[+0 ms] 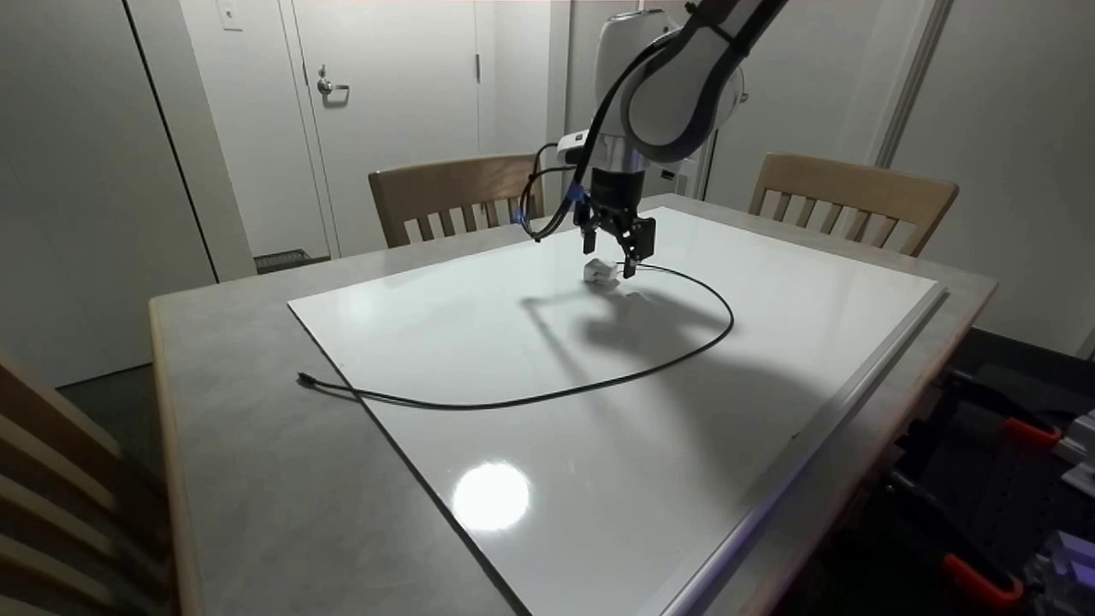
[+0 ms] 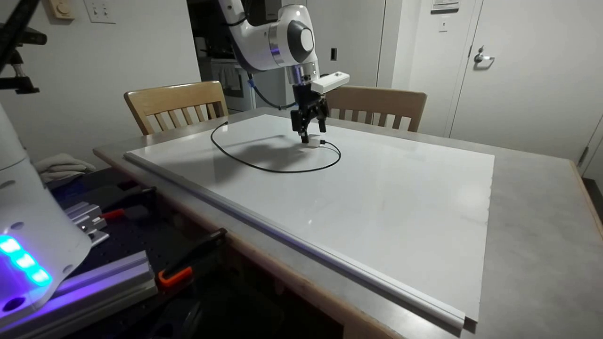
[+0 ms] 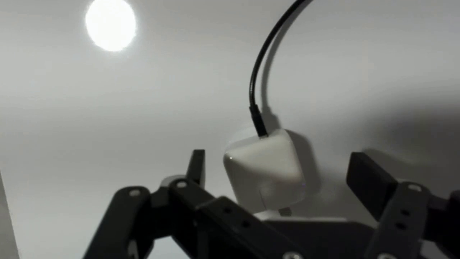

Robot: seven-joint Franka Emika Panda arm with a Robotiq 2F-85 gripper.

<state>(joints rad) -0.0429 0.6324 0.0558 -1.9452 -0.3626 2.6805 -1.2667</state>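
Lying on the white board (image 2: pixel 400 197) near the long edge opposite the rail (image 2: pixel 377 278), the white adapter (image 3: pixel 264 172) runs lengthwise, seemingly parallel to that edge, plugged end pointing away from the short edge where the black cable (image 3: pixel 256 68) overhangs the table (image 1: pixel 342 513). The gripper (image 3: pixel 276 160) hangs above, spread wide, fingers (image 3: pixel 372 183) flanking the adapter.

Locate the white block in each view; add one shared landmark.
In an exterior view: white block, just above centre, left of a fingertip.
In an exterior view: white block, just above centre, right of a fingertip.
Wrist view: white block, below-right of centre.
Shared landmark: black cable.
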